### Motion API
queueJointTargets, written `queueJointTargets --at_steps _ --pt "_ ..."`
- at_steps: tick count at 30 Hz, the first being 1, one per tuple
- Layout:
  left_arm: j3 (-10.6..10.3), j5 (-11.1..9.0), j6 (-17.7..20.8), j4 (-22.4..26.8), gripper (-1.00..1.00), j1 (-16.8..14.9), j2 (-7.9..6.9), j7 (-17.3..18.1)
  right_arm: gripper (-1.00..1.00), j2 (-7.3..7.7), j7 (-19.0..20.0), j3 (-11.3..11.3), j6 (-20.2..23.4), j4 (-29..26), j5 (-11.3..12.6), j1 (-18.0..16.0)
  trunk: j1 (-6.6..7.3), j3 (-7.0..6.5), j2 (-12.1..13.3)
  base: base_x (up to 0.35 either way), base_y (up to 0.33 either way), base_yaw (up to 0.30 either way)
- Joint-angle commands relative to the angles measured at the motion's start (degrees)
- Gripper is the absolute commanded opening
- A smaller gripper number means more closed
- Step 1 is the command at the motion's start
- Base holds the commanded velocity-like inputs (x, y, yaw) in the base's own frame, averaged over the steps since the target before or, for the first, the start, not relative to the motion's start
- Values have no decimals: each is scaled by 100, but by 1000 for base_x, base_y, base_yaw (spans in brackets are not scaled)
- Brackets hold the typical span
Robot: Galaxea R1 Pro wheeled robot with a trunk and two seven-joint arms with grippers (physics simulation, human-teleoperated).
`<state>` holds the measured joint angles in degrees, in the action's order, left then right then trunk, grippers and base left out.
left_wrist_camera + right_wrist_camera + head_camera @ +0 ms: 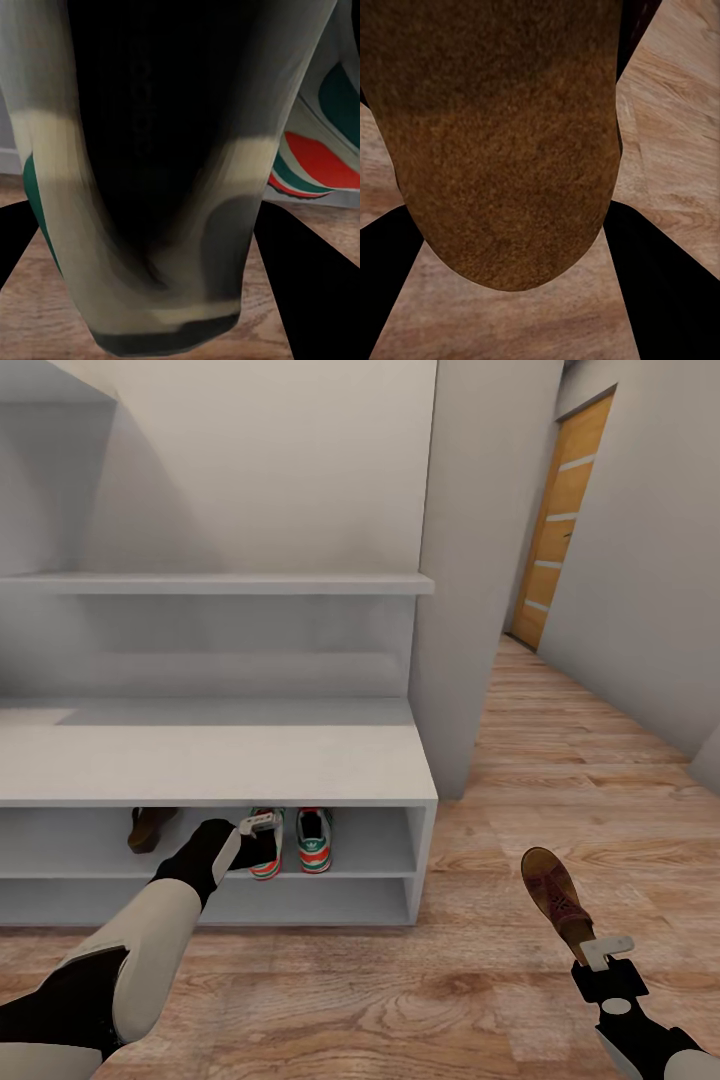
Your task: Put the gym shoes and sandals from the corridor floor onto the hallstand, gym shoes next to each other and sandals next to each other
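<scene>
Holding the second sandal (553,895) by its heel in our closed right gripper (597,957) at five o'clock above the corridor floor (560,760), we judge it light and floppy, while our left gripper (256,830) clamps a gym shoe (266,857) on the hallstand (210,760) shelf at seven o'clock.

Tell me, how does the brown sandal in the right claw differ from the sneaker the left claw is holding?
The sandal is plain brown and slim; the sneaker is white with green and red stripes and bulkier. The sandal hangs over the wood floor, away from the rack; the sneaker is in the rack's upper compartment, beside its twin. Both are gripped by a claw.
</scene>
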<state>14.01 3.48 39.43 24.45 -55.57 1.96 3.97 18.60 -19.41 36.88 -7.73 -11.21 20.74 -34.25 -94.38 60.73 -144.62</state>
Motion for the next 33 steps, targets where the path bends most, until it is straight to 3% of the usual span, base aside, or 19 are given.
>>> queueJointTargets --at_steps 1,33 --pt "44 42 30 9 -100 -2 6 33 -100 3 -18 47 -19 -4 61 -2 1 5 -2 0 0 0" --pt "40 48 -199 -187 -100 -4 6 33 -100 -7 -18 47 -19 -4 61 -2 1 5 -2 33 0 0"
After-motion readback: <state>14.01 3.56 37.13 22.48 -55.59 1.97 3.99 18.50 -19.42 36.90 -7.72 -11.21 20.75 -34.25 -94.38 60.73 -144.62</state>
